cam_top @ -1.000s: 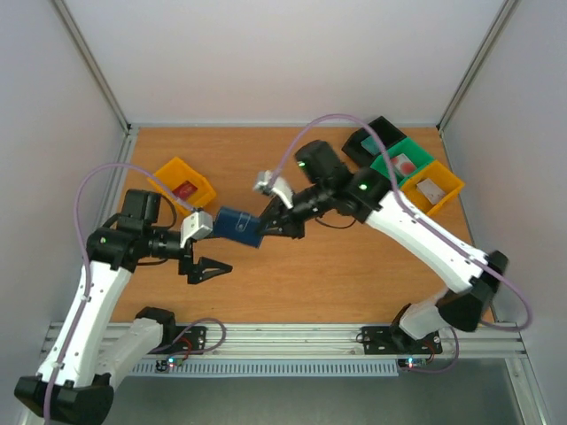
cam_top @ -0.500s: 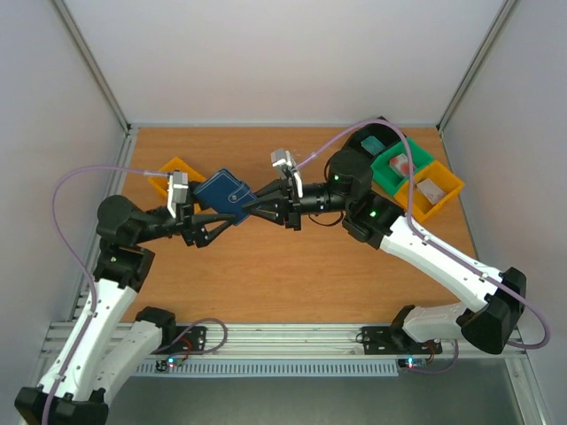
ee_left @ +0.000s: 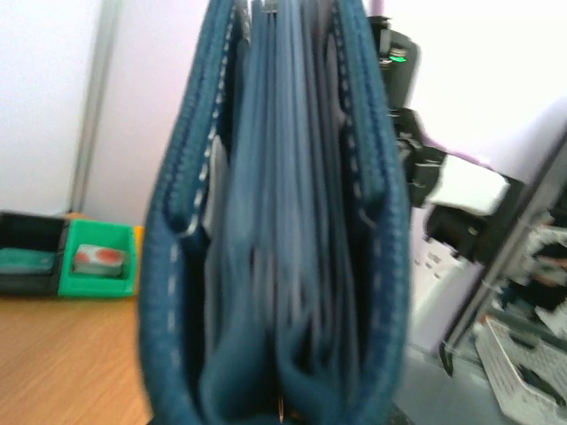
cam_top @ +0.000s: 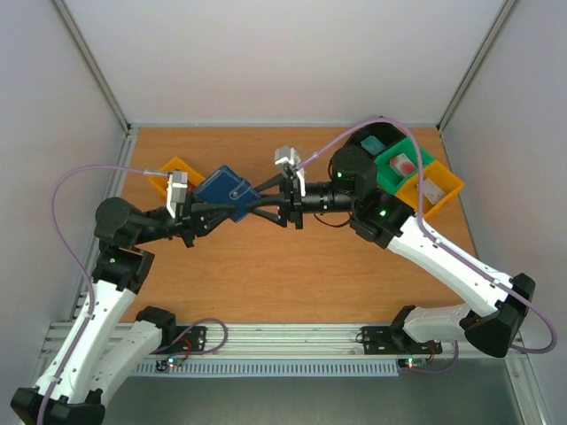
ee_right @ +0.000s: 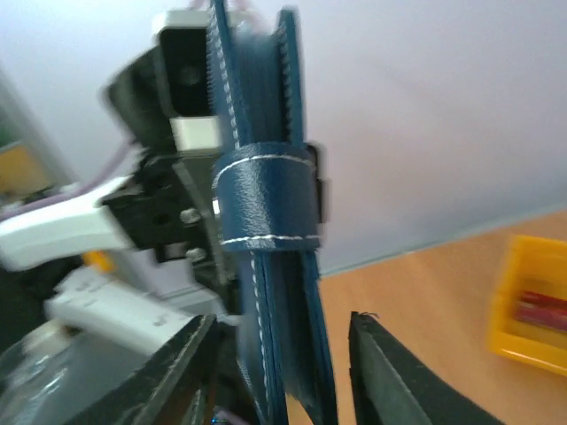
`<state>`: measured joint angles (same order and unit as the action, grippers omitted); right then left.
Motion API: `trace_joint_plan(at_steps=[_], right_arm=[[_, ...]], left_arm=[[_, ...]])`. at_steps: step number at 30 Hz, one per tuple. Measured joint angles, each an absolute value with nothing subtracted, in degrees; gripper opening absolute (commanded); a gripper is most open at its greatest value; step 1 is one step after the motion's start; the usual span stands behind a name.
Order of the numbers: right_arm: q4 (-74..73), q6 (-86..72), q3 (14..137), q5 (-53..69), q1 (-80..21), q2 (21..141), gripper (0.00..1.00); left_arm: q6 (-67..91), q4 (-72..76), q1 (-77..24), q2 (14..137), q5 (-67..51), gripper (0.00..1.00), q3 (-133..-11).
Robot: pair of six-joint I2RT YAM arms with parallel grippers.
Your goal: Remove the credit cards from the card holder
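Now the left gripper [cam_top: 211,212], wide apart a moment ago, is clamped on one end of the card holder [cam_top: 226,189], which hangs in mid-air above the tabletop [cam_top: 292,266] between both arms. The right gripper [cam_top: 259,204] has just loosened, its jaws standing slightly off the tabbed end. The handover looks done, but no credit cards show yet.

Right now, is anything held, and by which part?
The card holder: the left tool grips its lower-left edge in the top view; the right tool straddles its tab edge, jaws seemingly clear of it.
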<state>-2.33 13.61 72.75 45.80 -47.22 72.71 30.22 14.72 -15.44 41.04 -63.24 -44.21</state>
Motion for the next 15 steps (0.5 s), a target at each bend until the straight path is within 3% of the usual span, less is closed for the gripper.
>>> trace_joint_plan(at_steps=[5, 10, 15], right_arm=[[-16.86, 18.92, 79.46, 23.09, -48.03, 71.37, 0.53], [-23.83, 26.02, 86.37, -0.62, -57.28, 72.79, 0.56], [-26.48, 30.00, 93.45, -9.17, -63.09, 80.51, 0.55]], left_arm=[[24.12, -2.76, -15.42, 40.91, -48.93, 0.00, -48.56], [18.11, -15.16, -15.42, 41.17, -36.67, 0.00, -50.15], [15.86, -21.15, -15.49, 41.98, -31.66, 0.00, -50.39]])
